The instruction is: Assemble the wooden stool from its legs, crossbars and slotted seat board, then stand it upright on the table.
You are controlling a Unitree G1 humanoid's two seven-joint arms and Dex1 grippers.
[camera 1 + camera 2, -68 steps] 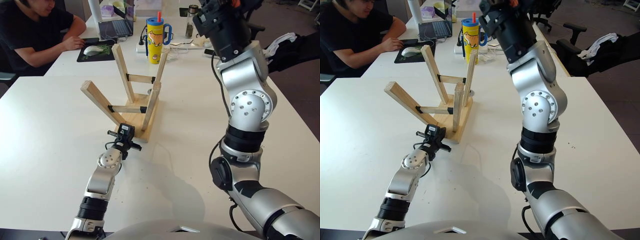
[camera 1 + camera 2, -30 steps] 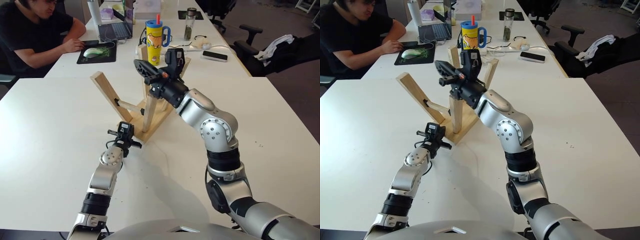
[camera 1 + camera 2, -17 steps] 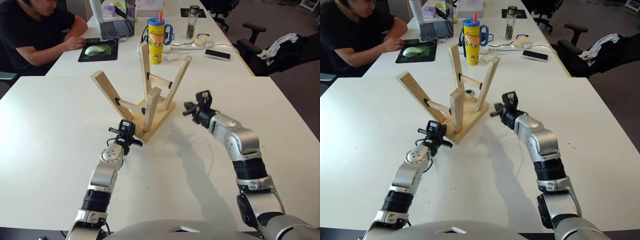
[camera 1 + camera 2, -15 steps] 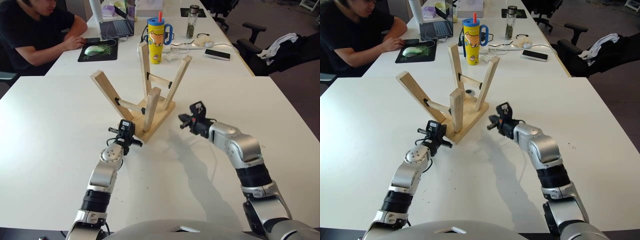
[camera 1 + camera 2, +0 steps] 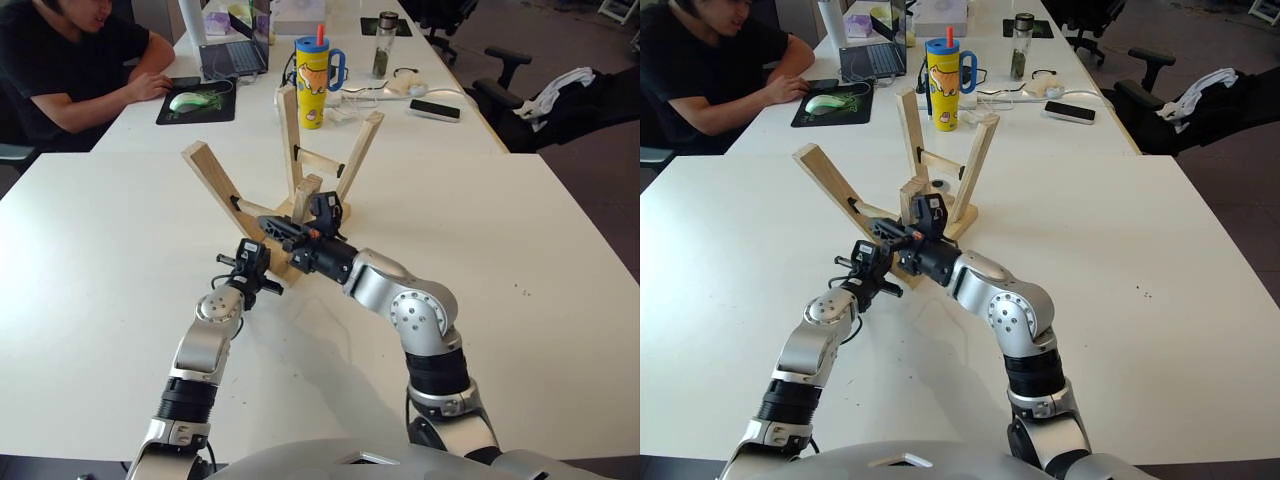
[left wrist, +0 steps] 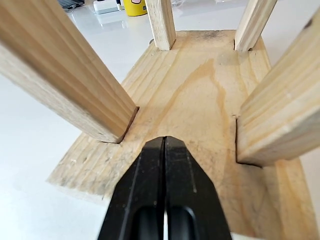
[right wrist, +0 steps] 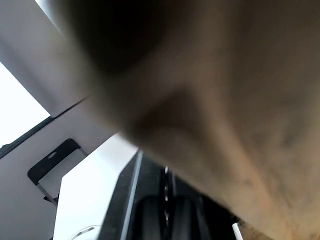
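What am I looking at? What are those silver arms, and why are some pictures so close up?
It's a robot with two arms, each ending in a claw. Two pictures come from cameras on its head, looking down; two come from cameras on its wrists, very close to things. On the white table a wooden stool sits upside down, legs in the air. The left claw is shut, right by the seat board. The right claw is next to one leg.
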